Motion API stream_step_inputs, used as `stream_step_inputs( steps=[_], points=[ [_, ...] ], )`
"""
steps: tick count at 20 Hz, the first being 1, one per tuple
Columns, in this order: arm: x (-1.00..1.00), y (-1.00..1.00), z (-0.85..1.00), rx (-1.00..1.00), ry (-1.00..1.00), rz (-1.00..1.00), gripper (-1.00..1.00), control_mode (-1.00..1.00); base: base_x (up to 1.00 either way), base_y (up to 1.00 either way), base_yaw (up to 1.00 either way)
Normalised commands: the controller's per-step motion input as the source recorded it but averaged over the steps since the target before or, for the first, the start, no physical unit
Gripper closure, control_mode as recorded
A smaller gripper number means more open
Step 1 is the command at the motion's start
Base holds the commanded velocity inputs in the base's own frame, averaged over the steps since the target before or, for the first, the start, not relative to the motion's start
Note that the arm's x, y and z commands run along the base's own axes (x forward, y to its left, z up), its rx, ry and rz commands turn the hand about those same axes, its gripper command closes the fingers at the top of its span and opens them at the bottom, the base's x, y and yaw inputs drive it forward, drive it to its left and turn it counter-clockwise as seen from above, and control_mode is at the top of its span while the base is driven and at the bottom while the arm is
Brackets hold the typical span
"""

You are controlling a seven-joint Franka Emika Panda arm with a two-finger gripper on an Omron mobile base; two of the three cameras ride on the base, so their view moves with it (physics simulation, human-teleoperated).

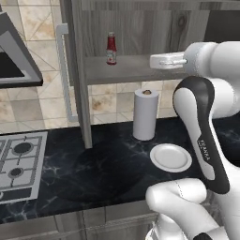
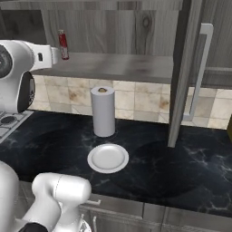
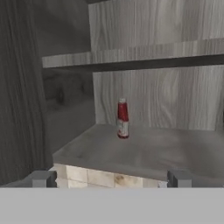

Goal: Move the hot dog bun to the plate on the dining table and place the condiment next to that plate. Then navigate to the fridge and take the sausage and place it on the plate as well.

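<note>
The condiment is a red ketchup bottle (image 1: 111,48) with a white label, standing upright on the wooden shelf (image 1: 126,69) of an open cabinet. In the hand view the bottle (image 3: 123,118) is straight ahead, well beyond the fingertips. My gripper (image 1: 153,61) is held level at shelf height, in front of the bottle and clear of it. It is open, its two fingertips (image 3: 41,178) set wide apart with nothing between them. From the right base view the gripper (image 2: 57,54) is just beside the bottle (image 2: 63,45).
A white plate (image 1: 170,157) lies on the black marble counter below the shelf, with a paper towel roll (image 1: 145,114) standing behind it. The open cabinet door (image 1: 75,70) juts out on the left of the shelf. A gas stove (image 1: 18,164) and hood are at far left.
</note>
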Motion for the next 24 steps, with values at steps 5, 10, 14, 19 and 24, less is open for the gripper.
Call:
stream_step_inputs(
  steps=[5,10,14,19,24],
  points=[
    [0.51,0.0,0.0,0.0,0.09,0.0,-1.0,-1.0,0.0,0.0,0.0],
    [0.54,0.0,0.0,-0.02,0.09,0.0,-1.0,-1.0,0.0,0.0,0.0],
    [0.5,0.0,0.09,-0.01,-0.02,0.07,-1.0,-1.0,0.0,0.0,0.0],
    [0.42,0.03,0.2,-0.08,-0.21,0.09,-1.0,-1.0,0.0,0.0,0.0],
    [0.29,-0.01,0.07,-0.05,-0.12,0.05,-1.0,-1.0,0.0,0.0,0.0]
  ],
)
